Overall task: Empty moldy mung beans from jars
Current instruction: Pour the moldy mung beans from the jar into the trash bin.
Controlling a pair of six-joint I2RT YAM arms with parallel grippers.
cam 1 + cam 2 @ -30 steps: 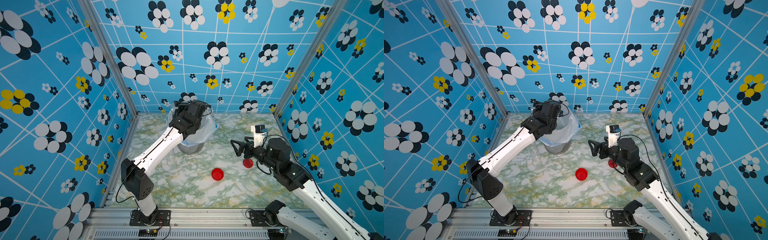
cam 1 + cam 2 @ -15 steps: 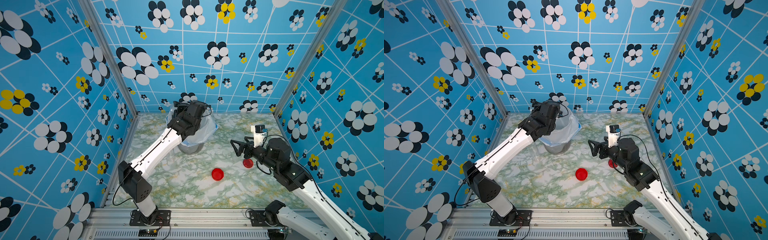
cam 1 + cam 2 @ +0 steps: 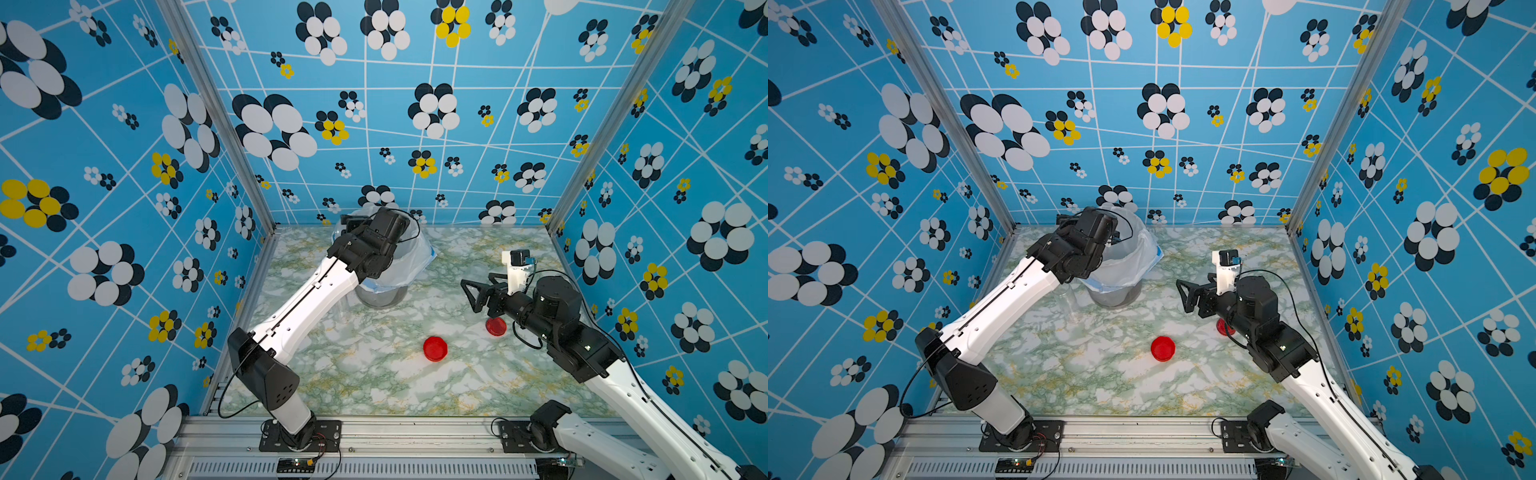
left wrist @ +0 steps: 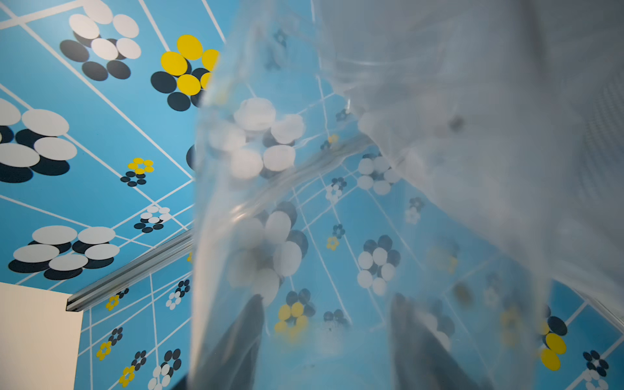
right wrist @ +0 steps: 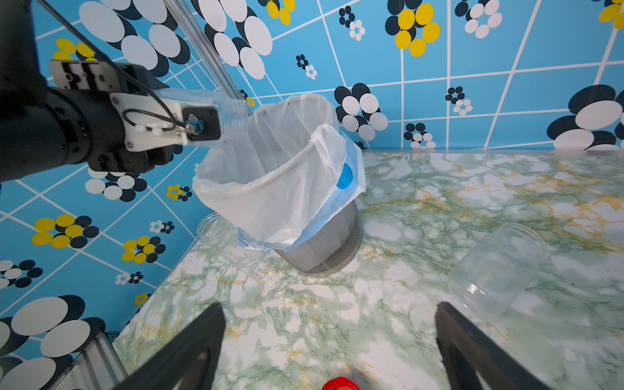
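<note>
Now left fingers (image 4: 243, 337) clamp a clear jar (image 5: 231, 109) at 11 o'clock on the tabletop (image 3: 374, 374), over the bin (image 5: 324, 250), long axis tipped, mouth pointing into its bag (image 5: 280, 202). Right fingers (image 5: 189, 354) stand apart, holding nothing.

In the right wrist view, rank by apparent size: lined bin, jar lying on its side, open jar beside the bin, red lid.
Lined bin
jar lying on its side, though nearer the camera
open jar beside the bin
Red lid: cut off by the picture edge, so unranked.
</note>
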